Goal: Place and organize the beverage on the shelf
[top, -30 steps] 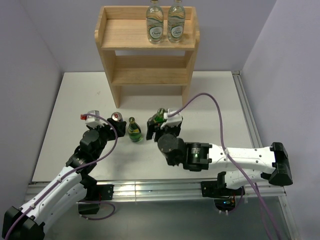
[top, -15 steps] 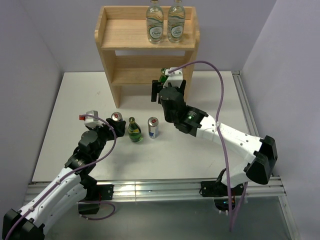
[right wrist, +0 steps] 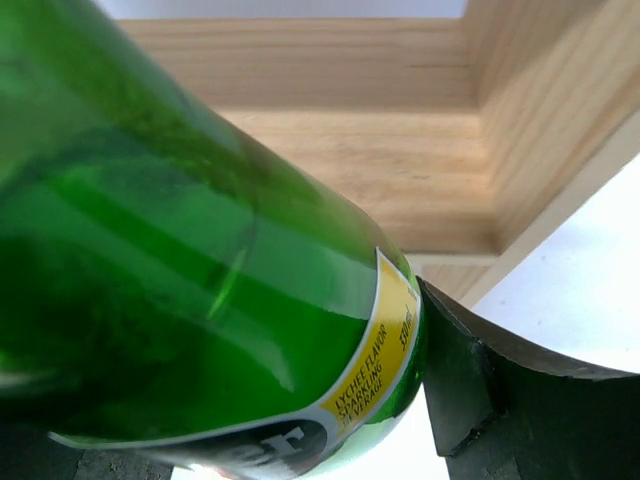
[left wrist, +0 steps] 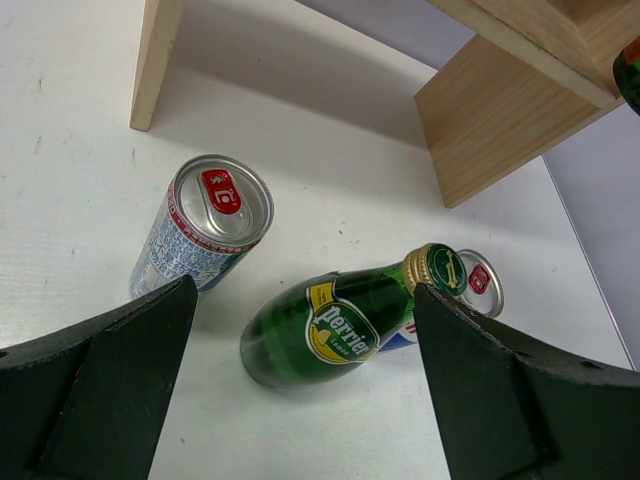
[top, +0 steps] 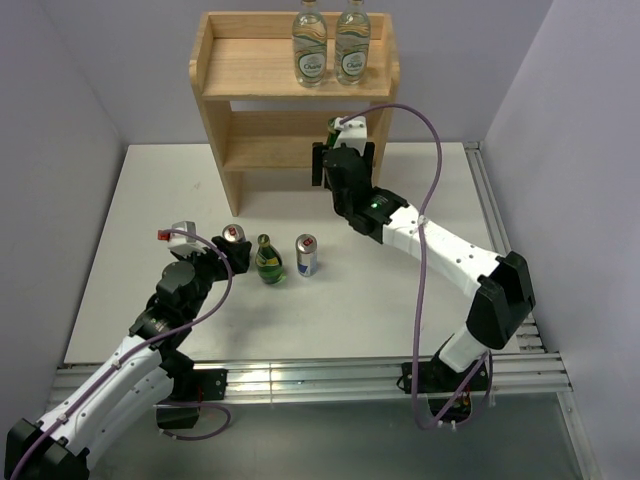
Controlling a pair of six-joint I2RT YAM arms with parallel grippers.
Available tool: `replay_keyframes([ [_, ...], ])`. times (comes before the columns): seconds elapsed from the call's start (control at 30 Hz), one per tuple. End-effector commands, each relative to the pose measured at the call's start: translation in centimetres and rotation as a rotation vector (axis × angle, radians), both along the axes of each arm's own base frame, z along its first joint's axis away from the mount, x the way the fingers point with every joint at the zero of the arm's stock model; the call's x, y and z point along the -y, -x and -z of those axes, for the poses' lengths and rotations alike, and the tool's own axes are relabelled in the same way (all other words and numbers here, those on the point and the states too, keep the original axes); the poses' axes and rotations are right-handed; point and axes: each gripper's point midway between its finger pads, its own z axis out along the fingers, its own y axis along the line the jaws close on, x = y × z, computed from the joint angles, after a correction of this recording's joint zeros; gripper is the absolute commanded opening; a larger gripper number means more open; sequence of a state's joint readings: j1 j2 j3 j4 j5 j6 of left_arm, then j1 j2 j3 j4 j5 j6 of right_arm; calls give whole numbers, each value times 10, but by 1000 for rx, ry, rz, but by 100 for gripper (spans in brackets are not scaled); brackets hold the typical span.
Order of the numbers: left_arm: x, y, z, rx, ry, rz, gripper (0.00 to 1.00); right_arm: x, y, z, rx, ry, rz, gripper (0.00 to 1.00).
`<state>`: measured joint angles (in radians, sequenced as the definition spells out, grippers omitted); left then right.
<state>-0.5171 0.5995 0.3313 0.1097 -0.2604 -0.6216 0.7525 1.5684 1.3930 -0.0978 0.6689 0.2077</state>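
The pine shelf (top: 215,60) stands at the back with two clear water bottles (top: 309,42) (top: 352,42) on its top board. My right gripper (top: 340,150) is shut on a green glass bottle (right wrist: 190,290) and holds it at the right end of the middle tier (right wrist: 400,180); the bottle's cap (top: 334,124) shows in the top view. My left gripper (top: 212,250) is open, near a silver can (top: 232,236) (left wrist: 205,235). A second green bottle (top: 267,262) (left wrist: 335,325) and a second can (top: 306,254) (left wrist: 480,285) stand on the table.
The white table (top: 150,210) has grey walls left and right and a metal rail (top: 300,378) along its near edge. The shelf's side panels (left wrist: 150,60) (left wrist: 500,130) reach down to the table behind the drinks.
My right arm has carried the green bottle from the table up and back to the shelf's middle tier, uncovering the second can. The left arm has not moved.
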Motion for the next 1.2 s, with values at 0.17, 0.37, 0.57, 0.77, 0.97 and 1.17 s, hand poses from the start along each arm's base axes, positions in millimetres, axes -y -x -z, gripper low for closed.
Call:
replay_keyframes([
  [0.17, 1, -2, -12, 39, 18, -2, 96, 20, -36, -74, 182, -182, 58, 0],
  [0.37, 1, -2, -11, 38, 17, -3, 96, 25, -55, -69, 177, -177, 71, 0],
  [0.57, 1, -2, -10, 33, 13, -5, 96, 31, -68, -69, 178, -173, 87, 0],
  [0.77, 0, -3, -9, 30, 11, -9, 97, 40, -79, -77, 194, -175, 104, 0],
  [0.97, 1, -5, -7, 25, 7, -10, 97, 48, -85, -74, 186, -174, 118, 0],
  [1.17, 1, -6, -4, 19, 3, -10, 96, 53, -93, -61, 175, -187, 135, 0],
])
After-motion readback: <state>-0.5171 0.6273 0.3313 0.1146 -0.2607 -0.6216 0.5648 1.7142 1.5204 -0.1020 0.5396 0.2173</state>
